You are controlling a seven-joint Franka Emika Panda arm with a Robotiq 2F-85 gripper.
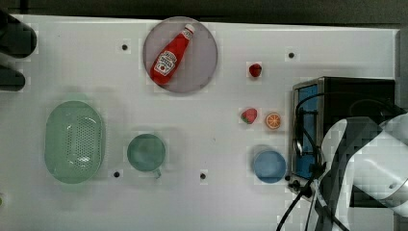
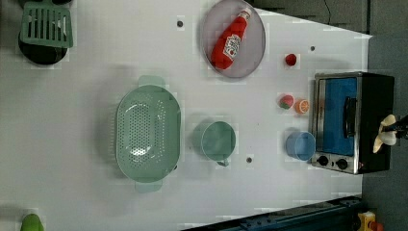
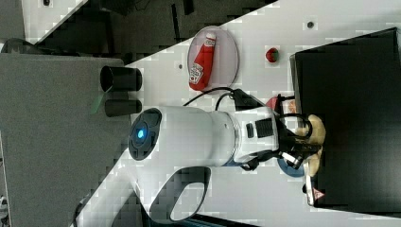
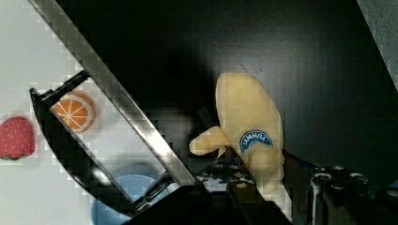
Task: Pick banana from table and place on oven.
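Banana point(image 4: 248, 117): is above the oven point(image 3: 350, 118) top, near its front edge in the right view, not yet set down for release; long axis runs along that edge; gripper point(image 3: 309, 142) at its lower end, jaws part open, whether gripping cannot be told; worktop point(image 1: 202, 202) carries the oven.

White table point(image 1: 72, 202) carries oven point(image 1: 356, 94), colander point(image 1: 74, 142), mug point(image 1: 146, 152).
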